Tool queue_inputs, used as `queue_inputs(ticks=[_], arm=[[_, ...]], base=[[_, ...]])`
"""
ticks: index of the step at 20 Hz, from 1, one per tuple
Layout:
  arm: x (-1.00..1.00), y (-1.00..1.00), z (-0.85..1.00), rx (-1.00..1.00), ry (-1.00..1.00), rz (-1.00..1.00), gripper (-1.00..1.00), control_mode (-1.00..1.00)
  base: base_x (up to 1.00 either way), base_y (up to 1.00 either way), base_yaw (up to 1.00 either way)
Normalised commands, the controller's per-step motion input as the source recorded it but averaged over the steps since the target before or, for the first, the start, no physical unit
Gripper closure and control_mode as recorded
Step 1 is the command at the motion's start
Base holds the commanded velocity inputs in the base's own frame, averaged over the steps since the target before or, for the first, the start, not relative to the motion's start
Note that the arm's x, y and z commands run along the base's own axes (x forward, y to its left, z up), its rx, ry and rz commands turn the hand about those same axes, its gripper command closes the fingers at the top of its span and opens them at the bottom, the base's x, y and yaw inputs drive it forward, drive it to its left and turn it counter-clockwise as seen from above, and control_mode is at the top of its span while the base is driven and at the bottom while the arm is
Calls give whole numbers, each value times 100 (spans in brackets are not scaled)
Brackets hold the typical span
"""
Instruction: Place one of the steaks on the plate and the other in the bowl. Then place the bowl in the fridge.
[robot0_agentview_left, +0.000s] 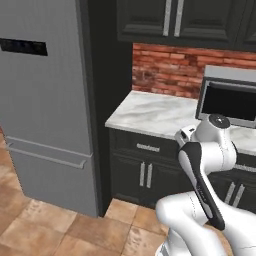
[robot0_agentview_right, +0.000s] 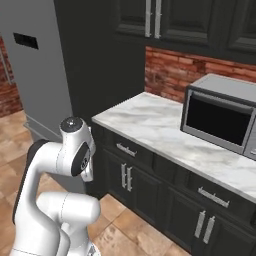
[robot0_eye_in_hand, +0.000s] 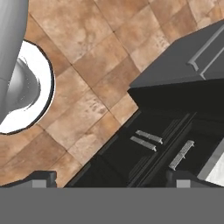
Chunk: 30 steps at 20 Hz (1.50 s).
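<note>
The fridge (robot0_agentview_left: 45, 125) stands tall and grey at the left with its doors shut; in the right base view the fridge (robot0_agentview_right: 30, 80) shows with its black side panel toward the counter. The steaks, the plate and the bowl are out of view. My arm is folded low in front of the base. In the hand view my gripper (robot0_eye_in_hand: 113, 181) points down at the tiled floor and the dark cabinet fronts. Its fingertips (robot0_eye_in_hand: 43, 178) stand far apart, open, with nothing between them.
A marble counter (robot0_agentview_left: 150, 112) over dark cabinets (robot0_agentview_left: 145, 172) runs right of the fridge. A microwave (robot0_agentview_right: 220, 115) sits on it against the brick wall. Dark upper cabinets (robot0_agentview_left: 170, 20) hang above. Tiled floor (robot0_agentview_left: 45, 225) lies open in front of the fridge.
</note>
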Motion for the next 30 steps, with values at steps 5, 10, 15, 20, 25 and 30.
queue_inputs(ticks=[5,10,15,20,25,30], arm=[[0,0,0,0,0,0,-100,100],[0,0,0,0,0,0,-100,100],[0,0,0,0,0,0,-100,100],[0,0,0,0,0,0,-100,100],[0,0,0,0,0,0,-100,100],[0,0,0,0,0,0,-100,100]], base=[[-4,75,-18],[17,92,23],[13,66,50],[2,50,51],[11,42,46],[40,37,43]])
